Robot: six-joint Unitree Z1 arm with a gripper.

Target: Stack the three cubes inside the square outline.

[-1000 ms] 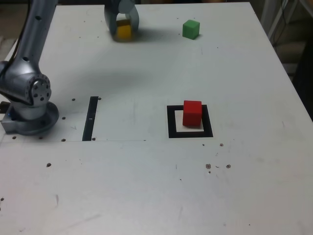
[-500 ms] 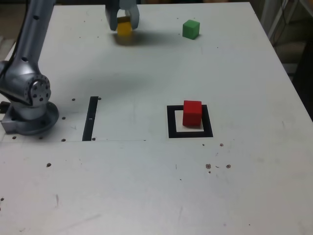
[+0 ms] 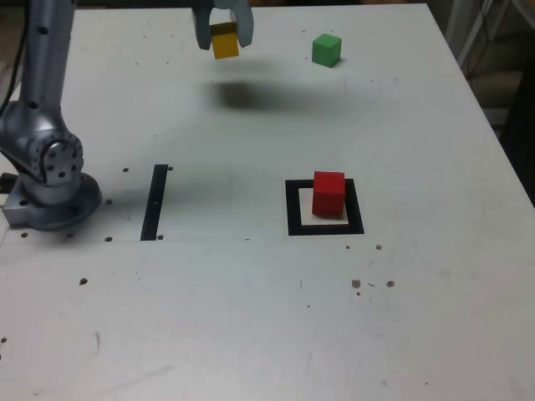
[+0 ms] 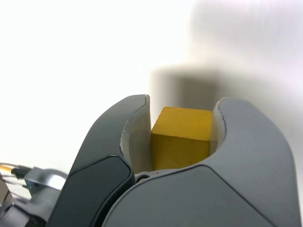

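Holding yellow cube point(image 4: 182, 137) clamped between jaws, both inner faces touching it, raised above table point(image 3: 251, 292).

One cube point(image 3: 328, 194) inside square outline point(image 3: 294, 209), another cube point(image 3: 225, 40) in pincer point(image 4: 185, 99) (third cube point(image 3: 327, 50) beyond).

Bare tabletop point(image 3: 217, 292) separates red cube point(image 3: 328, 194) and green cube point(image 3: 327, 50).

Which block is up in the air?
The yellow one, squeezed in the hand. The green and red ones sit down low.
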